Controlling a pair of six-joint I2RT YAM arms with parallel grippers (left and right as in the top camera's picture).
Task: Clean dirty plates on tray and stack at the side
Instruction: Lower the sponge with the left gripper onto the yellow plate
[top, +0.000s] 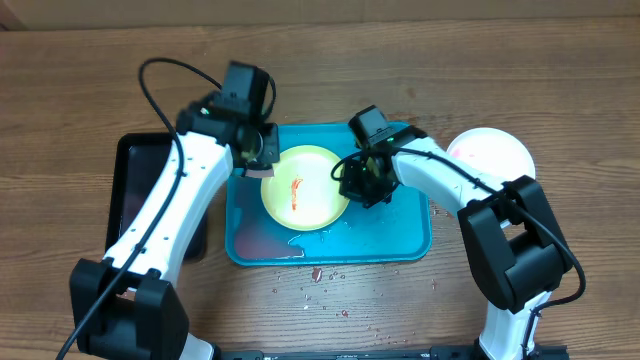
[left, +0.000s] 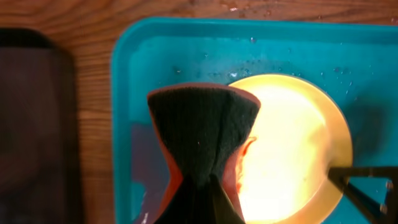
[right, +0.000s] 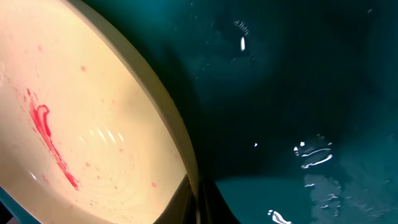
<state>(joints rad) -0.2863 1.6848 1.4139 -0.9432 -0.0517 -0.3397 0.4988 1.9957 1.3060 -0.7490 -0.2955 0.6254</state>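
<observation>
**Grippers.** The left gripper (top: 256, 152) is clenched on a sponge (left: 202, 121), dark scouring face outward, which is pinched to a waist between the jaws. The sponge is held over the left edge of the yellow-green plate (top: 318, 170); contact with the plate cannot be confirmed. The right gripper (top: 366, 182) is judged to be clamped on the right rim of the same plate, steadying it.

**Location.** The plate lies inside the turquoise tray (top: 400, 240), left of centre, with water pooled on the tray floor around it. A red smear (right: 46, 134) is noted on the plate's pale centre, with fine red specks about it.

**Step in hand.** Scrubbing of this plate is judged to be at its start, as the smear is intact.

**Next move.** The sponge would need to be brought onto the smear and wiped across it while the rim is kept braced. Transfer to the side is not yet due.

**Count.**
- Two plates are seen: the yellow-green one, and a pinkish-white plate (top: 495, 155) on the counter (top: 400, 60) just right of the tray.
- No blue-rimmed plate is visible.
- One turquoise tray, one black tray (top: 140, 175) and one sponge are present.
- Scattered red crumbs (top: 318, 273) lie on the counter.
</observation>
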